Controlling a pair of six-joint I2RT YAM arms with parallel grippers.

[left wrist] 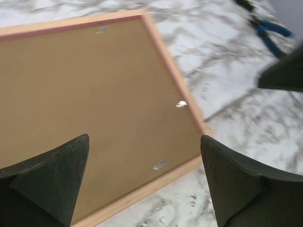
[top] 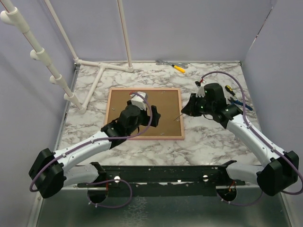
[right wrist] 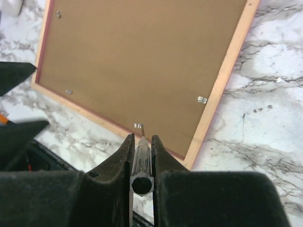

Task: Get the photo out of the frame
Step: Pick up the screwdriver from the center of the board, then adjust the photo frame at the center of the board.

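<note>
Frame (top: 166,111) lies back-up — photo unseen; right hand (right wrist: 142,138) clamps a screwdriver (right wrist: 142,161).

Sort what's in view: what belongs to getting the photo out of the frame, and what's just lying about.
Job: frame, back up; its metal tabs; screwdriver gripped in the right claw; open left claw over the frame.
Lying about: blue-handled pliers; yellow-handled tool; white pipe stand.
</note>
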